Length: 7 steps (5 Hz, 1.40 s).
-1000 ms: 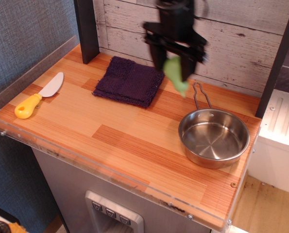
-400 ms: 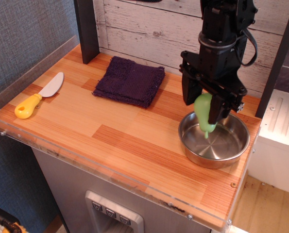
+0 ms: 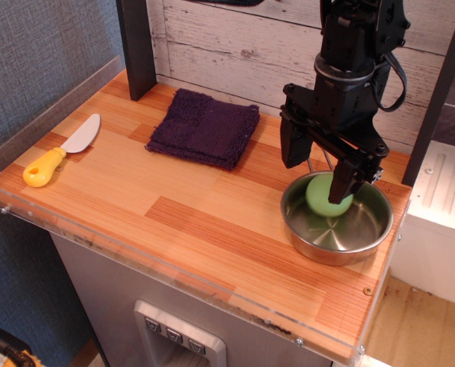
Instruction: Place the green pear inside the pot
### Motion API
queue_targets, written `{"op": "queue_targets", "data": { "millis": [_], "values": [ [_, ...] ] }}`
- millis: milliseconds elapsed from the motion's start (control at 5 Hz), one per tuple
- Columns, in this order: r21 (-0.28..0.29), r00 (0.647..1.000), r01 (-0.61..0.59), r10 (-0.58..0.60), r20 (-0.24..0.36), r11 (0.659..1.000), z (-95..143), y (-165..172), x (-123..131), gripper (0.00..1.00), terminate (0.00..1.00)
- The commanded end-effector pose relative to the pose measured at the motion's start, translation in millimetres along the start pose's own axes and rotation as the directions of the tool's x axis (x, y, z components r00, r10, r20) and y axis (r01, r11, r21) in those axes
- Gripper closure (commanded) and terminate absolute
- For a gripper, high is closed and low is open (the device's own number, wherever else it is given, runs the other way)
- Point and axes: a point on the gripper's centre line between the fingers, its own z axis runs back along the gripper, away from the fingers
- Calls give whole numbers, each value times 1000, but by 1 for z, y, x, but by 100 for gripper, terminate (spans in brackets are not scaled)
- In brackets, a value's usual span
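Note:
The green pear (image 3: 320, 196) lies inside the pot (image 3: 362, 247), at the back of its bowl, with its round end showing. The pot is a shallow shiny steel pan at the right end of the wooden counter. My black gripper (image 3: 317, 164) hangs just above the pot's back rim with its jaws spread apart. The pear sits below and between the fingers. The right finger (image 3: 345, 180) hides part of the pear, and I cannot tell whether it touches it. The pot's wire handle is mostly hidden behind the gripper.
A dark purple folded cloth (image 3: 205, 126) lies at the back middle of the counter. A yellow-handled toy knife (image 3: 59, 152) lies at the left end. A dark post (image 3: 136, 46) stands at the back left, and a plank wall runs behind. The counter edge is close to the pot's right.
The gripper carried the pear from above the cloth's right side to the pot and lowered it. Its jaws have opened, and the pear now lies in the pot instead of hanging between the fingers.

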Motion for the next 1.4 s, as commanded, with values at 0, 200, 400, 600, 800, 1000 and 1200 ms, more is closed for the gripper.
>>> {"op": "queue_targets", "data": {
  "millis": [0,200,400,600,800,1000,1200],
  "values": [
    [36,994,-80,77,80,996,50,16,-21,0,0],
    [46,968,-241,237,86,969,68,39,-47,0,0],
    [11,939,-336,335,74,942,70,61,-68,0,0],
    [-9,920,-388,388,59,921,69,68,-76,0,0],
    [-47,940,-340,340,-5,939,71,78,-80,0,0],
    [-47,940,-340,340,-5,939,71,78,-80,0,0],
    [-47,940,-340,340,-5,939,71,78,-80,0,100]
  ]
}}
